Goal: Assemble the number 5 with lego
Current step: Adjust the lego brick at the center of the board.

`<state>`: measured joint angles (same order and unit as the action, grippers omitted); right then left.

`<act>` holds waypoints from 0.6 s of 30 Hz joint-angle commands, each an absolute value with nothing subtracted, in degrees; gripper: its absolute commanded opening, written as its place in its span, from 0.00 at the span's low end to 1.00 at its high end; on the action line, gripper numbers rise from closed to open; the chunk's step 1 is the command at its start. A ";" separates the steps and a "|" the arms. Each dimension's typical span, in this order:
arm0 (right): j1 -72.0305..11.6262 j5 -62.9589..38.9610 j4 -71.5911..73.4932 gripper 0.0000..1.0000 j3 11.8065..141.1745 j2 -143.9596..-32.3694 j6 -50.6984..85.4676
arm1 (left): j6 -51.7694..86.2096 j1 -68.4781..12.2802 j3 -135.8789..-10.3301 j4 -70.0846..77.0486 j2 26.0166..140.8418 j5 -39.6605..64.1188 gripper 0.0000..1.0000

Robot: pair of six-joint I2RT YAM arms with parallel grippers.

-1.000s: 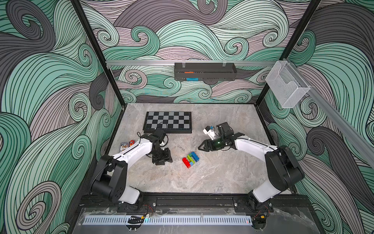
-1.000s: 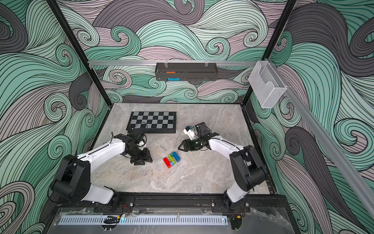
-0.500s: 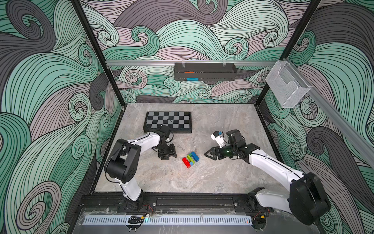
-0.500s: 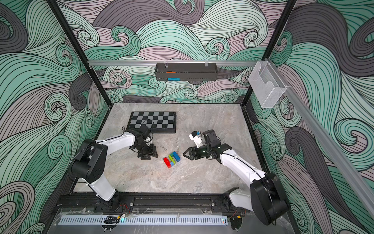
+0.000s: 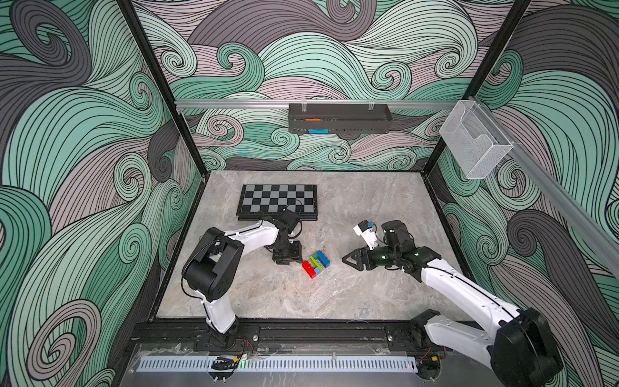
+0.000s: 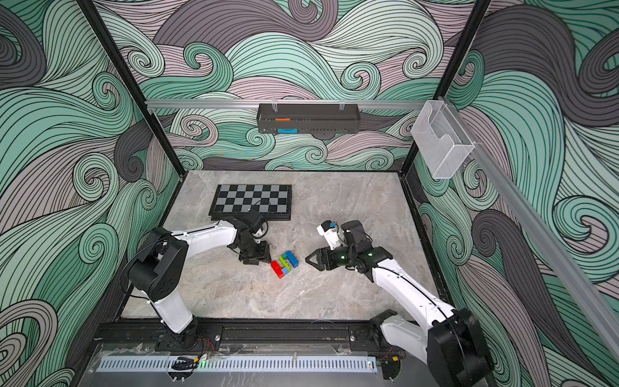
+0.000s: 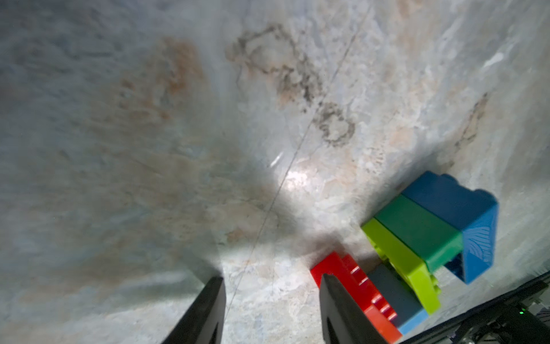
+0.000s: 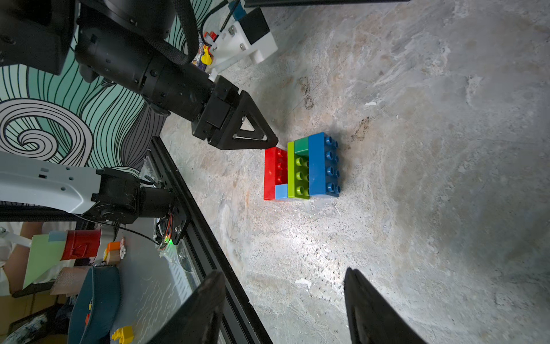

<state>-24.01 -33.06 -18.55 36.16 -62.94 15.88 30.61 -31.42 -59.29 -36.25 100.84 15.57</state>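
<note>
Marble tabletop (image 5: 351, 201) carries the number 5 (image 5: 316, 264) lying flat between both arms, the left gripper (image 7: 271, 280) spread and empty just beside its red brick (image 7: 354, 280), the right gripper (image 8: 284, 272) also spread, holding nothing, standing a little apart.

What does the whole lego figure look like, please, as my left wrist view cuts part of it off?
Observer: In the right wrist view the number 5 lies on the table complete: red, light blue, lime, dark green and dark blue rows joined.
Operator: Thank you; where is the right gripper?
Observer: The right gripper is open and empty, across the figure from the left gripper, clear of the bricks.
Operator: Anything else nearby?
Observer: A checkered board lies farther back, behind the left arm.
</note>
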 commanded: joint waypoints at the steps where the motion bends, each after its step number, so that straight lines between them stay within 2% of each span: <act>1: -23.64 -33.86 -17.68 0.67 35.53 -62.75 16.61 | 30.82 -33.99 -58.45 -37.77 102.57 14.30 0.54; 11: -23.64 -33.30 -17.40 0.66 35.75 -63.76 16.35 | 29.18 -41.29 -61.17 -41.33 102.50 15.47 0.54; 18: -23.65 -29.81 -19.42 0.70 39.06 -64.58 15.00 | 30.05 -39.89 -61.28 -45.10 96.78 10.63 0.54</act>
<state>-24.01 -31.81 -19.14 36.56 -64.20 15.86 30.20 -41.17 -60.18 -41.39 100.51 13.67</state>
